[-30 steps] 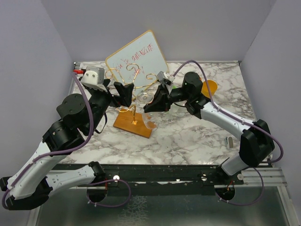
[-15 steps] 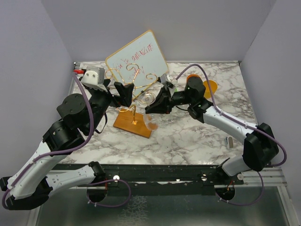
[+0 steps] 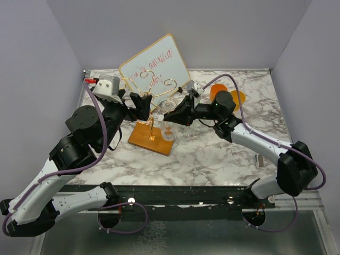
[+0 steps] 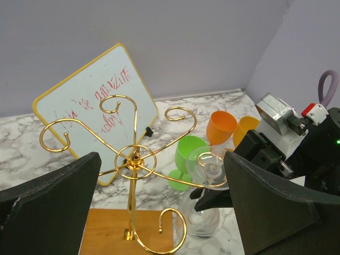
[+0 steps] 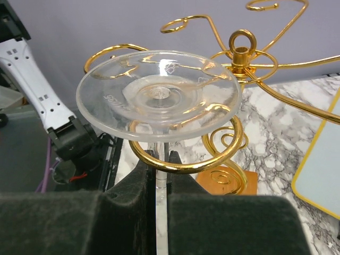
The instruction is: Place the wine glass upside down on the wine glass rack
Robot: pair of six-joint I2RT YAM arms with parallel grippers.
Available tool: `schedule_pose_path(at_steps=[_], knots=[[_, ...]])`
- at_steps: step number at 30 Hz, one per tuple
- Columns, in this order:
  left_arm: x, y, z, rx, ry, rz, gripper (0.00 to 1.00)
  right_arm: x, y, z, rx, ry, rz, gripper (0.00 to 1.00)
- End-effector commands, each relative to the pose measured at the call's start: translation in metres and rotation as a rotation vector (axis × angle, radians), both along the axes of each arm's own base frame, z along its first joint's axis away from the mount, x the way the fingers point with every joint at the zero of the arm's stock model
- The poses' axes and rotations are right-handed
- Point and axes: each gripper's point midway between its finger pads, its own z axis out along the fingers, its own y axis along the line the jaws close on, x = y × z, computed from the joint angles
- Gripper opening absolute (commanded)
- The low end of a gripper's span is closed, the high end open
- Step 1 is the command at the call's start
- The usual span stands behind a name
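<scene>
The clear wine glass hangs upside down, foot uppermost, bowl below. Its stem passes through a curled arm of the gold wire wine glass rack, and the foot sits just above that curl. My right gripper is shut on the stem right under the curl; in the top view it is at the rack's right side. My left gripper is open wide, its fingers either side of the rack's hub without touching it; in the top view it is left of the rack.
A tilted whiteboard with red writing stands behind the rack. A green glass and two orange glasses stand to the right behind the rack. A small grey object lies near the right arm's base.
My right gripper has moved the upside-down glass a little at the rack, turning it slightly so its foot now sits over a curled arm. The left arm has barely moved.
</scene>
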Motion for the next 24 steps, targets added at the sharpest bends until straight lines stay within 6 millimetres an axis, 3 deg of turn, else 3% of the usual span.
schedule_pose_path(at_steps=[1,15,24], knots=[[-0.002,0.000,-0.003,-0.006,0.005,-0.009,0.99,0.016,-0.002,0.017,0.070,-0.024,-0.115,0.01],[-0.004,0.003,-0.006,-0.010,0.008,-0.004,0.99,-0.005,-0.012,0.023,0.084,-0.070,-0.074,0.01],[-0.004,0.000,-0.006,-0.012,0.014,-0.012,0.99,0.026,-0.013,0.018,0.079,-0.011,-0.225,0.02]])
